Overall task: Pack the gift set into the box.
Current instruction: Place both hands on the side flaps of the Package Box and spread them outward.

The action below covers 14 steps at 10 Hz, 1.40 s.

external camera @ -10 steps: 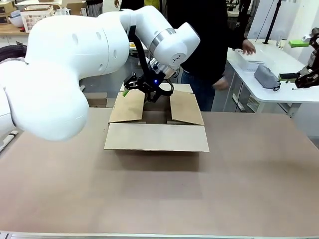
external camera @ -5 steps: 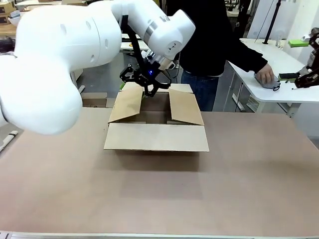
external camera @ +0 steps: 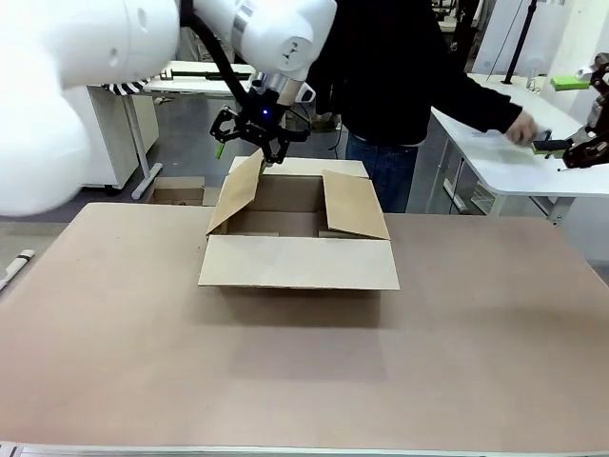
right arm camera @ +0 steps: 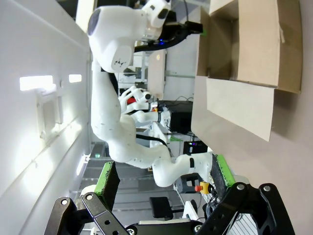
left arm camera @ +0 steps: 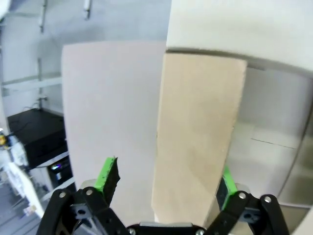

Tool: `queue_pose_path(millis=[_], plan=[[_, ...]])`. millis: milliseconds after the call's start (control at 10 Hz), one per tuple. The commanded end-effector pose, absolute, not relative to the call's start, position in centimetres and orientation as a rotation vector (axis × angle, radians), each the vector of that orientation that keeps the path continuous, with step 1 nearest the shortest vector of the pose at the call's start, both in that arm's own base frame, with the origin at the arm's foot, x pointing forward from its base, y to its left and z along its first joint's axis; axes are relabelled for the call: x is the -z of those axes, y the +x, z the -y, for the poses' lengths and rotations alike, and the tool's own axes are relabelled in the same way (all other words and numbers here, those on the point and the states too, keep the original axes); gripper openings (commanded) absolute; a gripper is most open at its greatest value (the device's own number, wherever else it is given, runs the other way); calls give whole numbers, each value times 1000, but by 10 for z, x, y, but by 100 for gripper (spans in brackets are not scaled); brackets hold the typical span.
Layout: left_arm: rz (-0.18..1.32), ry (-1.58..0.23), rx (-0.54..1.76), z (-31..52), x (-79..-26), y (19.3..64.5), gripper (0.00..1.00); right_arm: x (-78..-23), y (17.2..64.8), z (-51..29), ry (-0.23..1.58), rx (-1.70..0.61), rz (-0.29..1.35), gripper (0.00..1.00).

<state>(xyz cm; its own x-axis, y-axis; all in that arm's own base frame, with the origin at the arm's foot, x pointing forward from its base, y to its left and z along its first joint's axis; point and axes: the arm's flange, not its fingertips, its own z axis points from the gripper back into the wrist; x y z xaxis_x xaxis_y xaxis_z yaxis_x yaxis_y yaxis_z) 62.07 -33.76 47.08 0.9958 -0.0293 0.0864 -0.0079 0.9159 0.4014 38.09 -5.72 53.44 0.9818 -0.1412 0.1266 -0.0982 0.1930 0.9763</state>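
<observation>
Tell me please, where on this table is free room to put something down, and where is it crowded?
Free: the wide table between the near flap of the box and the robot's edge, plus strips beside the box. Crowded: the far side, where the open left gripper straddles the left flap and the person stands behind.

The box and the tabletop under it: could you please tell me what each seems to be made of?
The box looks like cardboard: plain matte brown, with flat flaps bent along creased fold lines. The tabletop is a smooth, matte pinkish-brown sheet with no grain showing. It may be laminate or a mat, but the look leaves that open.
</observation>
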Motion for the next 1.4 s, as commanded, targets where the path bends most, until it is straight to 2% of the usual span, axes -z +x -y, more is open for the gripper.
queue_pose_path(millis=[0,400,700,1300], plan=[[96,306,54,294,-457,584,100,-535,382,58,1376,4,216,100],[141,150,23,236,-465,561,100,-535,382,58,1376,4,216,100],[215,-80,-14,197,-467,548,100,-535,382,58,1376,4,216,100],[293,-258,-122,120,-470,519,100,-535,382,58,1376,4,216,100]])
